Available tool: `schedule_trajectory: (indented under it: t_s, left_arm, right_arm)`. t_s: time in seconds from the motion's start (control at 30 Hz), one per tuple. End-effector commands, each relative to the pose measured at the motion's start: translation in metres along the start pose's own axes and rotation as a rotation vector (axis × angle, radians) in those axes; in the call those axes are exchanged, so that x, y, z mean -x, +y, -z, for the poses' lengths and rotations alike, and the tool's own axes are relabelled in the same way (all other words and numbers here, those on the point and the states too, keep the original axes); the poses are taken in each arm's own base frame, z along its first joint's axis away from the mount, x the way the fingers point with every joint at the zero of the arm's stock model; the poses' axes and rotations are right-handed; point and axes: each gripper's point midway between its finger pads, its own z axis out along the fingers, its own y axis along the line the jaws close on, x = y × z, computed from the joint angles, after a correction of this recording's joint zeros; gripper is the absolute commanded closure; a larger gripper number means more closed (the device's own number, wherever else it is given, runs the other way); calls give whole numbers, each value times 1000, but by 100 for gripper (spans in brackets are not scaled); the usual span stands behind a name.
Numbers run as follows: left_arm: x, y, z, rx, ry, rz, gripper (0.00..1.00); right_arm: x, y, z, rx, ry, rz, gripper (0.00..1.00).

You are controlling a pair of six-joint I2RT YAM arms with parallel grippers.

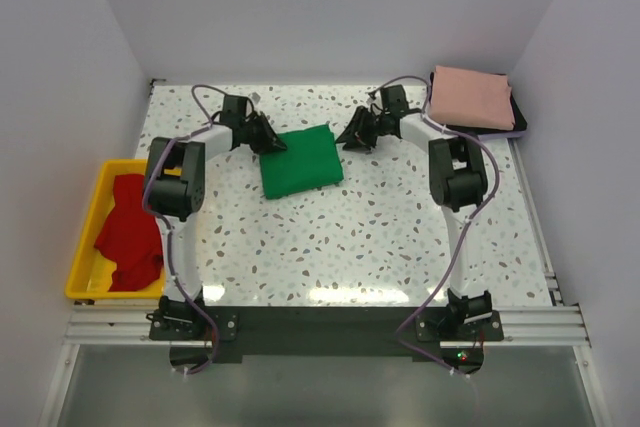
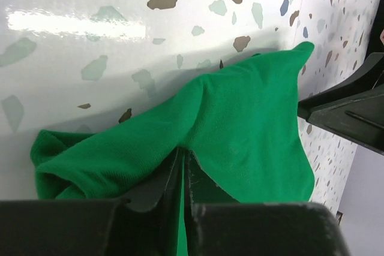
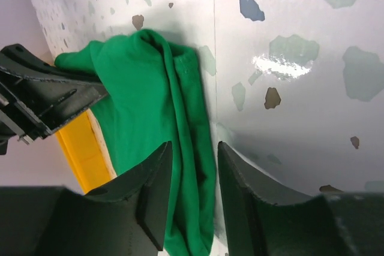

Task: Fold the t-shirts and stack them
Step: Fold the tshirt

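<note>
**Soft green shirt, held at its far left corner**

The green t-shirt lies folded in the middle of the tabletop. The left claw is pinched together on its far left corner, and the cloth stands up there like a little tent. The right claw is apart, with the shirt's far right edge between its fingers.

The shirt looks light, soft and floppy. I think it will sag and come unfolded if only one corner is lifted. It is best to grab both far corners, through all the layers.

The pink t-shirt lies folded at the far right. The red t-shirt is bunched in the yellow tray.
</note>
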Motion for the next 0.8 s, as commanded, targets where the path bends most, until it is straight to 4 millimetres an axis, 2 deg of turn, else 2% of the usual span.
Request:
schedule_trajectory:
  t_s: [0.0, 0.03, 0.1, 0.17, 0.23, 0.27, 0.3, 0.33, 0.37, 0.4, 0.43, 0.5, 0.57, 0.67, 0.77]
  left_arm:
    - [28, -33, 23, -114, -89, -63, 89]
    - [31, -40, 27, -132, -98, -74, 82]
    - [36, -51, 33, -164, -107, -91, 77]
    - [39, -61, 41, -185, -115, -100, 74]
    - [42, -73, 53, -201, -133, -113, 69]
    - [35, -73, 53, -193, -125, -107, 68]
    - [34, -85, 62, -208, -138, -123, 67]
    - [29, -87, 63, -209, -136, -132, 66]
    - [14, -90, 60, -190, -112, -138, 66]
    - [8, -96, 64, -190, -111, -150, 67]
    - [-12, -101, 59, -191, -79, -161, 67]
    - [-28, -109, 56, -189, -60, -175, 68]
    - [-56, -114, 47, -172, -17, -185, 69]
    - [-87, -112, 33, -139, 31, -187, 74]
    - [-108, -96, 17, -71, 65, -179, 76]
  right_arm:
    - [6, 25, 20, 46, -38, 45, 59]
    - [6, 24, 22, 44, -44, 47, 56]
    - [4, 24, 30, 44, -56, 56, 49]
    - [-2, 25, 35, 53, -63, 67, 39]
    - [-7, 25, 38, 62, -60, 72, 35]
    - [-8, 22, 38, 58, -63, 72, 34]
    - [-13, 21, 40, 58, -65, 77, 31]
    - [-15, 19, 40, 55, -63, 76, 31]
    - [-17, 17, 40, 51, -62, 75, 30]
    - [-21, 13, 40, 44, -60, 71, 29]
    - [-22, 11, 39, 44, -55, 67, 29]
    - [-27, 10, 37, 43, -42, 65, 29]
    - [-30, 8, 33, 34, -36, 65, 28]
    - [-33, 5, 26, 23, -28, 65, 28]
    - [-37, 1, 19, 7, -15, 56, 28]
